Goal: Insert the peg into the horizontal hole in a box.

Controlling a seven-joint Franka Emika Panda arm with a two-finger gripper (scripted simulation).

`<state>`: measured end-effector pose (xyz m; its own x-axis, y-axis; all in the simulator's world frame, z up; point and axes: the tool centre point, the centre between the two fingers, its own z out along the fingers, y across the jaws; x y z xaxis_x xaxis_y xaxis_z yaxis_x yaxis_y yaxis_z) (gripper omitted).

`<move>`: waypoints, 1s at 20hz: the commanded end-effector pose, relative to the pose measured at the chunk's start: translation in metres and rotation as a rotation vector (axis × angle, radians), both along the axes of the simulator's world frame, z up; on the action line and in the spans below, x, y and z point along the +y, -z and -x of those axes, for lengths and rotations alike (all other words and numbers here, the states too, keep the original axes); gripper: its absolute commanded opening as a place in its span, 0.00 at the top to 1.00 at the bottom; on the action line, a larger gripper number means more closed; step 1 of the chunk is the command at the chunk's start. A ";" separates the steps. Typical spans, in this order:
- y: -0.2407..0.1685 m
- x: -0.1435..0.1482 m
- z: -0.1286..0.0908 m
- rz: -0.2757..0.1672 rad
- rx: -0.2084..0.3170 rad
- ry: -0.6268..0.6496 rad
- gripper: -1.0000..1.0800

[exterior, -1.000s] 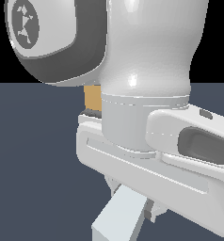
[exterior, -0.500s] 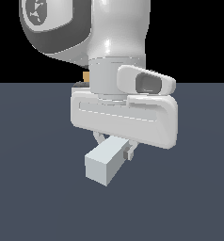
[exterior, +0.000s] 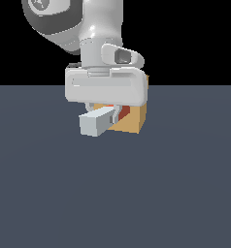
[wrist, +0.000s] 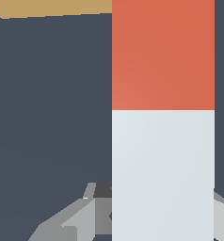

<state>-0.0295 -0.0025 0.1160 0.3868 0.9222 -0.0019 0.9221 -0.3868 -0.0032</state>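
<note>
Peg [exterior: 96, 121] grasped by fingers [exterior: 118, 114]; box [exterior: 135, 119] mostly hidden behind hand, hole unseen.

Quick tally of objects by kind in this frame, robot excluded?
Pegs: 1, the peg, grey-white with an orange-red end, held in the gripper
Boxes: 1, the tan box, mostly hidden behind the gripper in the exterior view
Total: 2

Arm: single, reaching straight down, wrist vertical. Gripper [exterior: 107, 112]: low, fingers [wrist: 69, 219] clamped on the peg [exterior: 94, 122].
</note>
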 end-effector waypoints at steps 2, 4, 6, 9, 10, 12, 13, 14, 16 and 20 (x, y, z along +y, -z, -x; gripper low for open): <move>-0.014 0.021 0.009 0.000 -0.004 -0.025 1.00; -0.019 0.029 0.014 0.001 -0.004 -0.035 1.00; -0.022 0.036 0.017 0.001 -0.004 -0.043 1.00; -0.025 0.041 0.019 0.000 -0.004 -0.049 1.00; -0.026 0.041 0.019 0.000 -0.004 -0.049 1.00; -0.026 0.042 0.019 0.000 -0.004 -0.049 1.00; -0.026 0.042 0.019 0.000 -0.004 -0.049 1.00; -0.026 0.042 0.019 0.000 -0.004 -0.049 1.00; -0.026 0.042 0.019 -0.001 -0.003 -0.050 1.00; -0.028 0.042 0.018 -0.001 -0.006 -0.051 1.00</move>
